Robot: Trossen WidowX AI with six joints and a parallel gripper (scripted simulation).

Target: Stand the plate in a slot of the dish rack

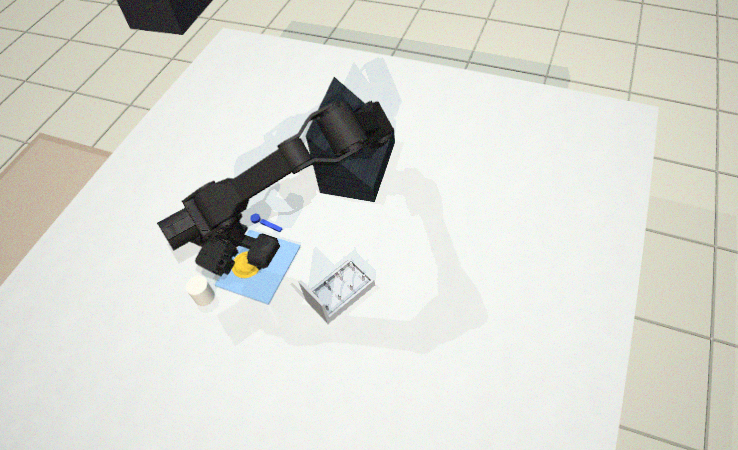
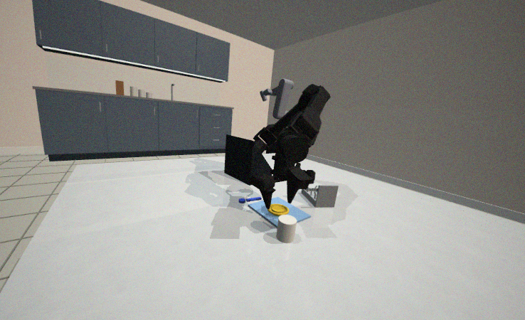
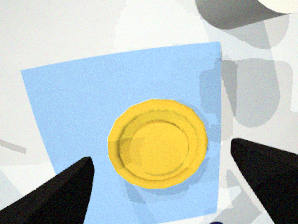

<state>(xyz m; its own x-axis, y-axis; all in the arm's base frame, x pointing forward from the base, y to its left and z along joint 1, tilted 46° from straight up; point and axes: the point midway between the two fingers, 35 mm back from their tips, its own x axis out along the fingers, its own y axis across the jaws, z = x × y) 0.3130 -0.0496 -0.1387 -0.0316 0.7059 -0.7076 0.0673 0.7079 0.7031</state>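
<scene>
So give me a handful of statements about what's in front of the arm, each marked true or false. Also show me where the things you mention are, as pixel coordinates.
1. The round yellow plate [image 1: 245, 265] [image 2: 278, 209] [image 3: 159, 145] lies flat on the square blue mat [image 1: 271, 285] [image 2: 297, 215] [image 3: 75, 90]. True.
2. The black gripper [image 1: 241, 258] [image 2: 279, 205] [image 3: 162, 155] is shut on the plate. False: its fingers are open, with the plate unheld.
3. The grey dish rack [image 1: 320, 306] [image 2: 326, 195] has a plate standing in it. False: no plate stands there.
4. The white cylinder [image 1: 198, 289] [image 2: 286, 229] [image 3: 237, 12] stands upright off the mat. True.
5. The small blue spoon-like utensil [image 1: 271, 225] [image 2: 253, 199] lies inside the rack. False: it lies beside the mat.
</scene>
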